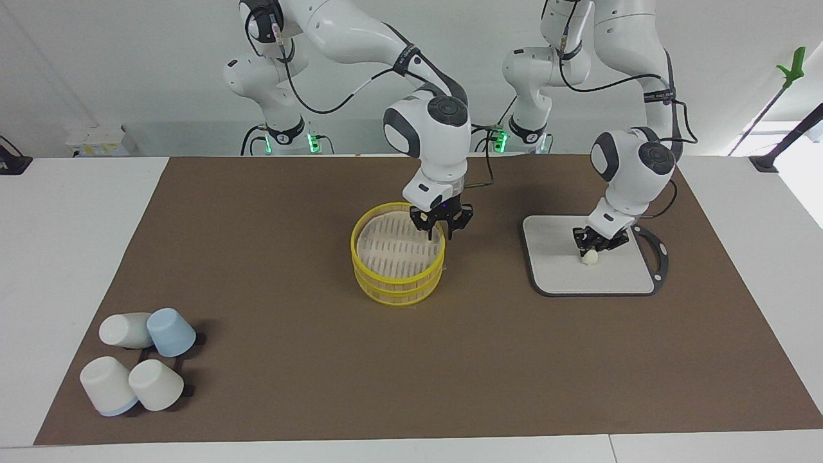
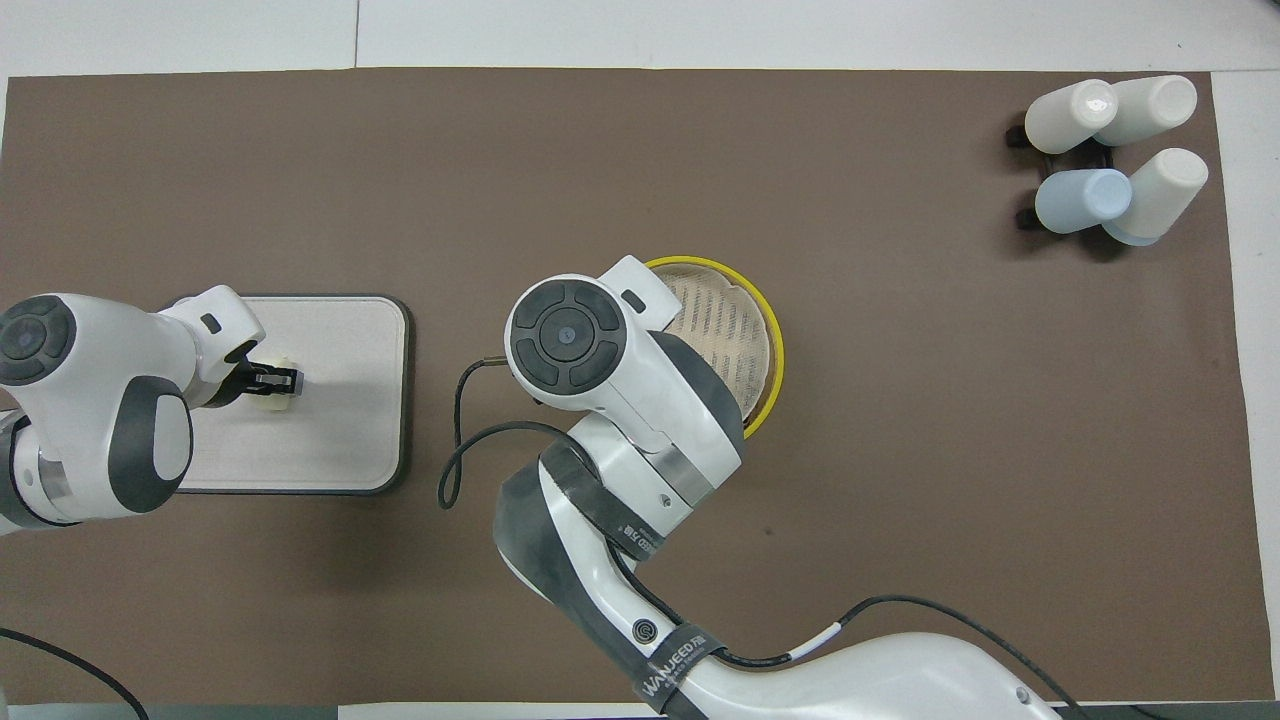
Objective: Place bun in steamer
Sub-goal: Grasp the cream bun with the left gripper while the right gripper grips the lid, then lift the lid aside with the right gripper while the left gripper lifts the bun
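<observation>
The bun (image 1: 589, 258) is a small cream lump lying on the grey square board (image 1: 617, 273). My left gripper (image 1: 590, 246) is down on it, right over its top; in the overhead view the gripper (image 2: 280, 379) covers the middle of the bun (image 2: 266, 403). The yellow-rimmed steamer (image 1: 398, 283) stands mid-mat with a pale slatted surface showing on top. My right gripper (image 1: 440, 228) is at the part of its rim nearest the robots, toward the left arm's end. In the overhead view the right wrist hides that gripper and part of the steamer (image 2: 772, 330).
Several upturned white and pale blue cups (image 1: 138, 360) sit on a dark rack at the right arm's end of the brown mat, far from the robots; they also show in the overhead view (image 2: 1110, 150). The board (image 2: 340, 400) lies toward the left arm's end.
</observation>
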Controlling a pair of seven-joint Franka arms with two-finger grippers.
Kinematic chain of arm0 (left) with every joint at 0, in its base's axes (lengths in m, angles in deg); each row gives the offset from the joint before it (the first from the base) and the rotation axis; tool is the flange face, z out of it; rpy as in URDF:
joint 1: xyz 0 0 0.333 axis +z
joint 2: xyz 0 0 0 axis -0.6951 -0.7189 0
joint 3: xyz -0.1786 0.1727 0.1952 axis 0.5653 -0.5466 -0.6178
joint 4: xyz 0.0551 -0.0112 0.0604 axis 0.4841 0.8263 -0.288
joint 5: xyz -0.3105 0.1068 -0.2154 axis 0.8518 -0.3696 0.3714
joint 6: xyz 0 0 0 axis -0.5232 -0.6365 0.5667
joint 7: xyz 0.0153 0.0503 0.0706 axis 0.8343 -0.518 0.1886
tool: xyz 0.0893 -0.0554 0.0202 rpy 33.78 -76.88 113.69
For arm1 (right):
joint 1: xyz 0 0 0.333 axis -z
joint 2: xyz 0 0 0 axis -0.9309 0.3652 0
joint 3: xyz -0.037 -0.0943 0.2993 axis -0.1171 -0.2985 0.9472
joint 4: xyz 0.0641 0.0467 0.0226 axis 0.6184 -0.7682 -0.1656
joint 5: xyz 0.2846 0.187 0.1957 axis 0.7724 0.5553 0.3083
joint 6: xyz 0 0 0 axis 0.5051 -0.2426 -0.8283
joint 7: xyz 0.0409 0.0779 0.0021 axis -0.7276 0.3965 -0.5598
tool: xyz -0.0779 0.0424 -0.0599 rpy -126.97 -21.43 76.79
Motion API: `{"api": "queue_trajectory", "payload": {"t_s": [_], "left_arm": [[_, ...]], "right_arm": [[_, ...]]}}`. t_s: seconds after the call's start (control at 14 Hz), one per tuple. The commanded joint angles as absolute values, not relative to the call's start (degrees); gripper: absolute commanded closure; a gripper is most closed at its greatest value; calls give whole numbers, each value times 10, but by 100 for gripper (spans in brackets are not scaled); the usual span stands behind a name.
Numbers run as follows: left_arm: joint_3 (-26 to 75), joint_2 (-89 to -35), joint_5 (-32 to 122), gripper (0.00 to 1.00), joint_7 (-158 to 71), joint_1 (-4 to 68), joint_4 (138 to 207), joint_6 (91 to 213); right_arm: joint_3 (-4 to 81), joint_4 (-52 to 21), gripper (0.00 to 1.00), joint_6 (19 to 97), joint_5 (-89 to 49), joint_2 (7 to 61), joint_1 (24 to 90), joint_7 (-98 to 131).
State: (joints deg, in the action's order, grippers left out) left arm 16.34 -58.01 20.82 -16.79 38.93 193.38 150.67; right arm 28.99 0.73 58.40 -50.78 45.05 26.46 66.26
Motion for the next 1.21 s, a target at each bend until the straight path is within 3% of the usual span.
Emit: {"api": "queue_trajectory", "payload": {"t_s": [0.0, 0.21, 0.43, 0.64, 1.14], "left_arm": [[161, -577, 223, 78, -156, 388, 1909, 1466], [162, -576, 234, 77, -161, 386, 1852, 1385], [160, -572, 261, 77, -170, 371, 1789, 1303], [162, -566, 265, 77, -241, 350, 1741, 1249], [162, -597, 262, 74, -539, 159, 1633, 1258]], "right_arm": [[289, 1, 100, 592, -531, 449, 264, 651], [289, 22, 100, 562, -542, 449, 263, 650], [288, 87, 100, 480, -553, 452, 275, 621], [282, 77, 100, 449, -548, 405, 328, 498], [284, 53, 100, 414, -540, 354, 456, 318]]}}
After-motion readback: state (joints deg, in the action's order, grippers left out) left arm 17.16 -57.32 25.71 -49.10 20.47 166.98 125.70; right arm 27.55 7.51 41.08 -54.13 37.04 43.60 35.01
